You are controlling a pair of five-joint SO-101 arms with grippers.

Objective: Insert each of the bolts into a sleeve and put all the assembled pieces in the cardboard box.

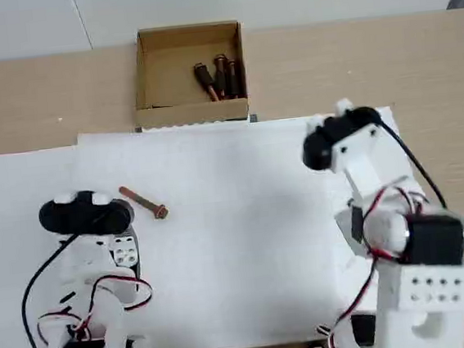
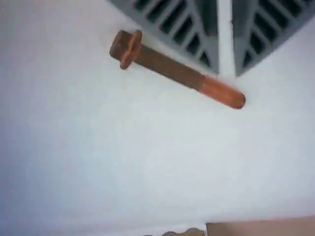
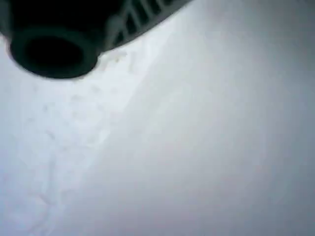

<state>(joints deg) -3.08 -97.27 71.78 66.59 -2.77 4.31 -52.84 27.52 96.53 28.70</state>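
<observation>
A lone coppery bolt (image 1: 143,201) lies flat on the white paper, with a flanged head, a dark shank and an orange end. In the left wrist view the bolt (image 2: 174,70) rests just past my left gripper (image 2: 227,73), whose grey ribbed fingers (image 2: 184,27) stand shut with a thin slit between them and nothing held. From above, the left gripper (image 1: 96,210) sits low at the left, right beside the bolt's orange end. My right gripper (image 1: 336,141) hangs over the paper's far right, apart from the bolt. The cardboard box (image 1: 147,75) at the back holds several assembled pieces (image 1: 221,76).
White paper (image 1: 246,238) covers the middle of the wooden table (image 1: 27,95). The right gripper's dark body (image 3: 54,49) hovers over bare paper. Arm bases and red-black cables (image 1: 90,319) crowd both near corners.
</observation>
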